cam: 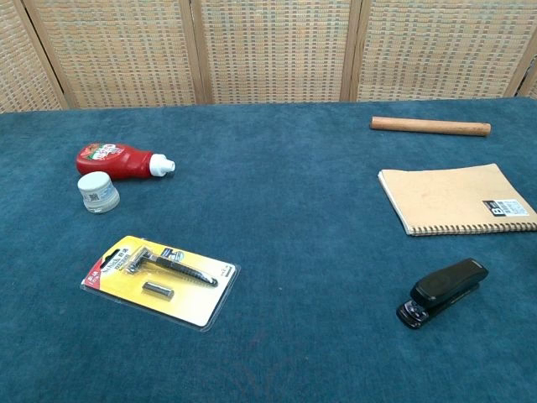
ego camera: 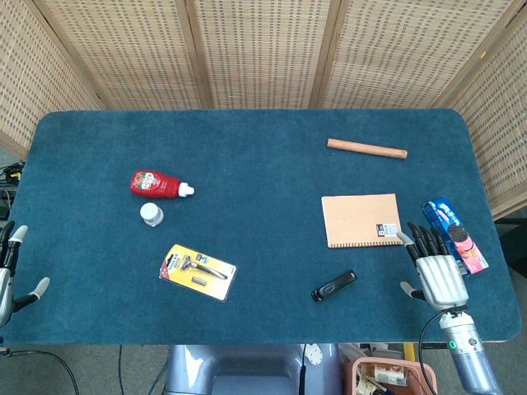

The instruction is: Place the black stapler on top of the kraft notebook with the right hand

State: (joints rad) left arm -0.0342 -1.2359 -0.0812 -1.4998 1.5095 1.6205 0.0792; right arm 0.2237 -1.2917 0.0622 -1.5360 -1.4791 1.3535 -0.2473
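The stapler (ego camera: 333, 285) lies flat on the bench (ego camera: 263, 206) near the front edge, just in front of the notebook (ego camera: 362, 220) and apart from it, set at a slant with one end toward the notebook's near corner. Judged from its look, it is a small rigid body of plastic over metal, fairly dense for its size, with a smooth glossy top that may slip under a light pinch; it is not fragile. The hinged top arm may give if pressed from above, so the sounder hold is likely across the two long sides near the middle, thumb on one flank and fingers on the other. The notebook is a flat, stiff spiral-bound pad, lying level, and should carry the stapler without tipping. The right hand (ego camera: 436, 267) is raised above the bench's front right, beside the notebook's near right corner and well to the right of the stapler; its fingers (ego camera: 422, 240) are extended and slightly spread, holding nothing. The left hand (ego camera: 11, 271) sits at the far left edge, only partly in view, its fingers apart and holding nothing.
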